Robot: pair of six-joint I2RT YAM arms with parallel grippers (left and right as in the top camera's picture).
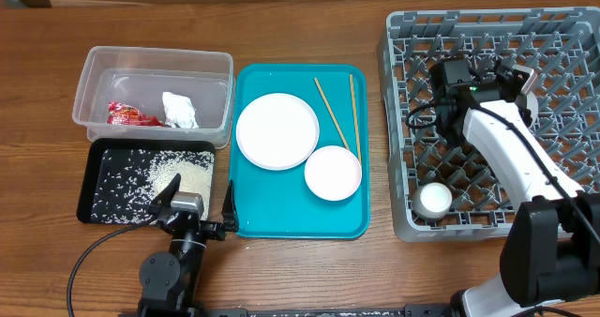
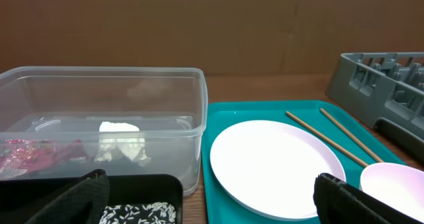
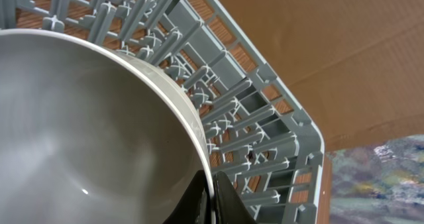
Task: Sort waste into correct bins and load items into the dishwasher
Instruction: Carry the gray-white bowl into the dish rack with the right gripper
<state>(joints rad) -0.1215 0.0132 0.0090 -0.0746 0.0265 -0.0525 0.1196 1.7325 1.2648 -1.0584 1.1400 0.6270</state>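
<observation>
tissue [image 1: 179, 110] in tub [image 1: 155, 52], plate [image 1: 277, 130] on tray [image 1: 281, 231], cup [image 1: 434, 201] in rack [image 1: 398, 36]

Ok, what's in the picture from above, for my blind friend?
The right gripper holds a white bowl in a grey dish rack. A teal tray holds two white plates and chopsticks; a clear tub has rubbish and a black tray has rice.

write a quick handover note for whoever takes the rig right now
Left gripper: open, empty, beside the shallow black rectangular tray.
Right gripper: shut on the rim of the white round bowl, inside the square grey plastic dish rack.
Done: red printed snack wrapper and crumpled white tissue in the clear plastic tub; white rice grains in the black tray; small white cup in the rack.
Left: release the bowl, then rack the large white plate, smaller white dish and two wooden chopsticks from the teal tray.
</observation>
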